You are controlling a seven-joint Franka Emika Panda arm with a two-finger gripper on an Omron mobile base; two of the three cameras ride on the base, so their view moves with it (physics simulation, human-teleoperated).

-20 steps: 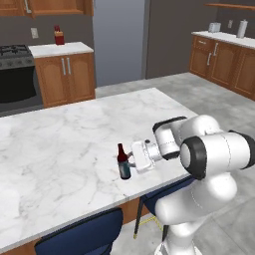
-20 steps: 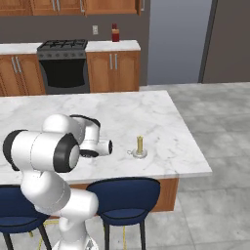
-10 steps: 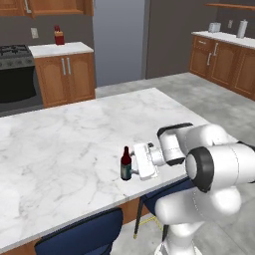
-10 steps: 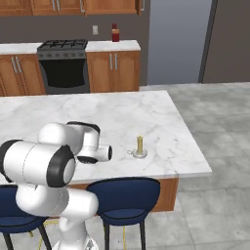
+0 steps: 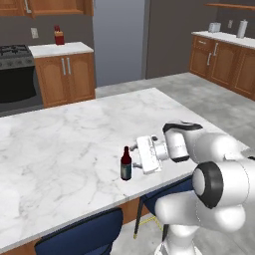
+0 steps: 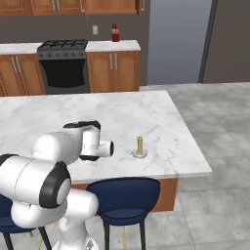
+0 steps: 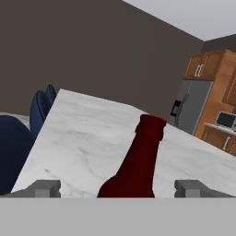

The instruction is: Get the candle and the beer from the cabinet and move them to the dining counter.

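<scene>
The beer [image 5: 126, 164], a dark red bottle with a blue label, stands upright on the white marble dining counter [image 5: 64, 144] near its front edge. My gripper [image 5: 135, 160] is level with it from the right, open, its jaws on either side of the bottle without gripping. In the hand view the beer's neck [image 7: 143, 156] rises between the two spread fingertips [image 7: 46, 188] of my gripper [image 7: 117, 190]. The pale yellow candle [image 6: 139, 145] stands upright on the dining counter [image 6: 161, 117], right of my arm. The wood-brown cabinet [image 6: 73, 5] hangs on the far wall.
Dark blue chairs [image 5: 79, 234] [image 6: 124, 195] sit under the counter's near edge. On the far wall stand a stove [image 6: 63, 63] and a small worktop with a red knife block [image 6: 115, 33]. More lower cabinets [image 5: 224, 60] are at the right.
The jaws have spread wide and let go of the beer, which now stands on the counter on its own. The arm's elbow has sunk lower and shifted right.
</scene>
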